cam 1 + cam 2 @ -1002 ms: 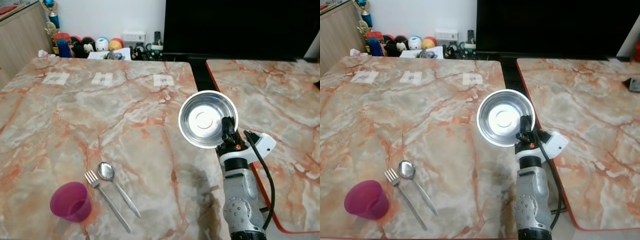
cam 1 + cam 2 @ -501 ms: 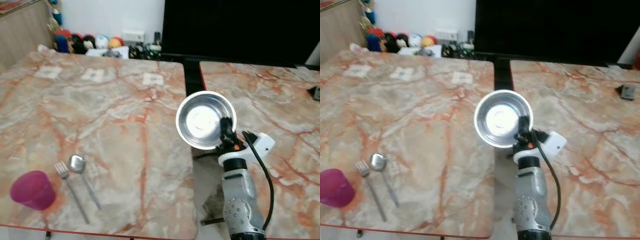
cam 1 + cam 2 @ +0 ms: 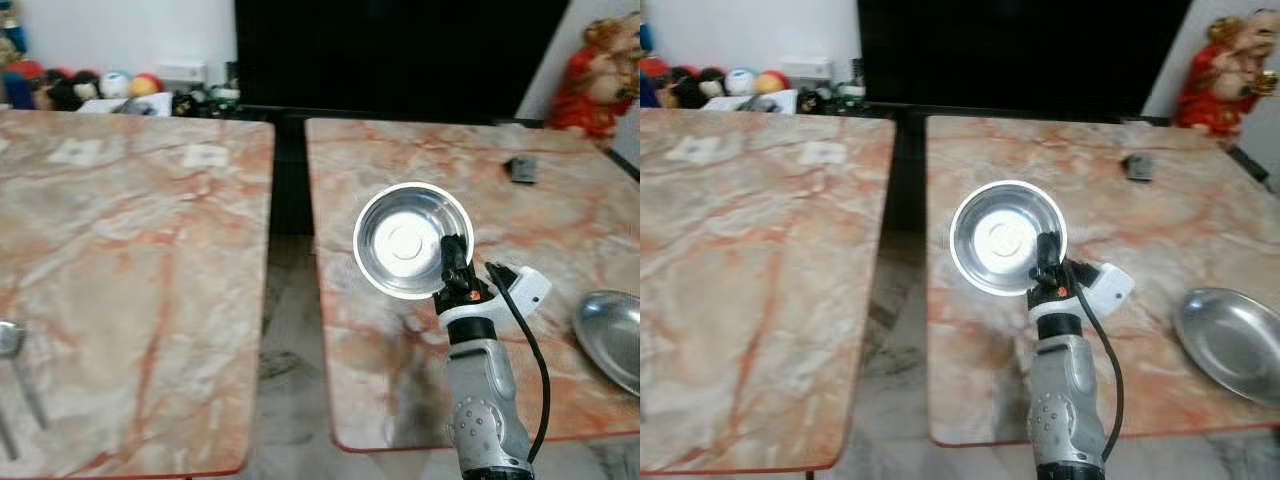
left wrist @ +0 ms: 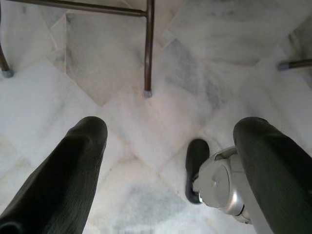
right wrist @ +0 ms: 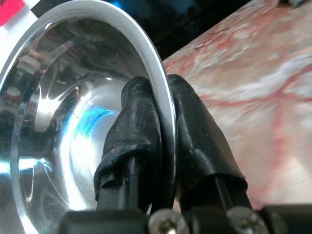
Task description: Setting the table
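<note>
Carefully: right gripper [image 3: 1047, 262] clamped on steel bowl [image 3: 1004, 236] rim, over right table [image 3: 1160, 215] left edge; keep level, lower gently. Left gripper [image 4: 170, 161] fingers apart, idle.

Right bench [image 3: 560, 200]: open marble around the raised steel bowl [image 3: 410, 240]. Obstacles: steel plate [image 3: 612, 340] at the near right edge, small dark object [image 3: 521, 169] toward the far side. A floor gap [image 3: 285, 300] separates it from the left bench [image 3: 120, 250].
</note>
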`<state>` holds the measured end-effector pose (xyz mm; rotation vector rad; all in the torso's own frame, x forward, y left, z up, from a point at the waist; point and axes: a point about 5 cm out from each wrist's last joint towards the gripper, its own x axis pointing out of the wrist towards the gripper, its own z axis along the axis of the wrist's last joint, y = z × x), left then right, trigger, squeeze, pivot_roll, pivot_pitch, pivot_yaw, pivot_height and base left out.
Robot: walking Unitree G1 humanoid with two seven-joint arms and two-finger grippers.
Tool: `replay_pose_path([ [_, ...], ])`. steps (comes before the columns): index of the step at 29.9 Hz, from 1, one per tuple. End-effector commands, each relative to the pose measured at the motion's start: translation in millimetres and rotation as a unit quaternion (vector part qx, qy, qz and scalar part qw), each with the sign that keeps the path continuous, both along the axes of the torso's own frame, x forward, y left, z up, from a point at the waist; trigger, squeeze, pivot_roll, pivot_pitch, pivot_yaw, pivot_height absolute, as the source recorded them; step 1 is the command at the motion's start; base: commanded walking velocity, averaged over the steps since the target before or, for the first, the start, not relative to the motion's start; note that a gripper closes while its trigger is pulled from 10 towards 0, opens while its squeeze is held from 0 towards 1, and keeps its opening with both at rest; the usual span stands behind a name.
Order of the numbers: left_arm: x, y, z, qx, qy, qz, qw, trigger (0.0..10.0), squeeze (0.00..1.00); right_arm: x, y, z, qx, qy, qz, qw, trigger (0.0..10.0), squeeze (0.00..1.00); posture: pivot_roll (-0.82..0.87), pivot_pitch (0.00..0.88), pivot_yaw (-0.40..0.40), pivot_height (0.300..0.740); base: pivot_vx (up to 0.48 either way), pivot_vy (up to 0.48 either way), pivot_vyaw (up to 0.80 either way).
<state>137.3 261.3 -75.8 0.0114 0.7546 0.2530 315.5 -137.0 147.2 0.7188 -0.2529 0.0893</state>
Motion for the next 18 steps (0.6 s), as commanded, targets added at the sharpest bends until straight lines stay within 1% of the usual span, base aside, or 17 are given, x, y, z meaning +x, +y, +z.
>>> replay_pose_path([
  [1, -9.7, -6.0, -6, -0.011, 0.020, 0.002, 1.000, 10.0, 0.00, -4.5, 0.4, -4, 0.015, 0.005, -0.008, 1.000, 10.0, 0.00, 0.04, 0.101, -0.037, 0.740, 0.000, -0.409, 0.00],
  [11, -10.3, -5.5, -7, -0.012, 0.023, 0.002, 1.000, 10.0, 0.00, -4.3, -0.5, -3, 0.015, 0.005, -0.014, 1.000, 10.0, 0.00, 0.04, 0.101, -0.035, 0.740, 0.000, -0.407, 0.00],
  [13, -10.4, -6.0, -7, -0.012, 0.023, 0.001, 1.000, 10.0, 0.00, -4.5, -2.8, -3, 0.015, 0.008, -0.023, 1.000, 10.0, 0.00, 0.04, 0.101, -0.037, 0.740, 0.000, -0.407, 0.00],
  [14, -10.5, -6.6, -7, -0.012, 0.023, 0.000, 1.000, 10.0, 0.00, -5.0, -6.8, -4, 0.017, 0.013, -0.039, 0.999, 10.0, 0.00, 0.04, 0.101, -0.037, 0.740, 0.000, -0.405, 0.00],
  [15, -10.5, -6.6, -7, -0.012, 0.023, 0.000, 1.000, 10.0, 0.00, -5.0, -6.8, -4, 0.017, 0.013, -0.039, 0.999, 10.0, 0.00, 0.04, 0.101, -0.037, 0.740, 0.000, -0.405, 0.00],
  [18, -10.8, -7.7, -7, -0.014, 0.025, -0.001, 1.000, 10.0, 0.00, -6.5, -15.6, -8, 0.014, 0.031, -0.075, 0.997, 10.0, 0.00, 0.04, 0.101, -0.037, 0.740, 0.000, -0.340, 0.00],
])
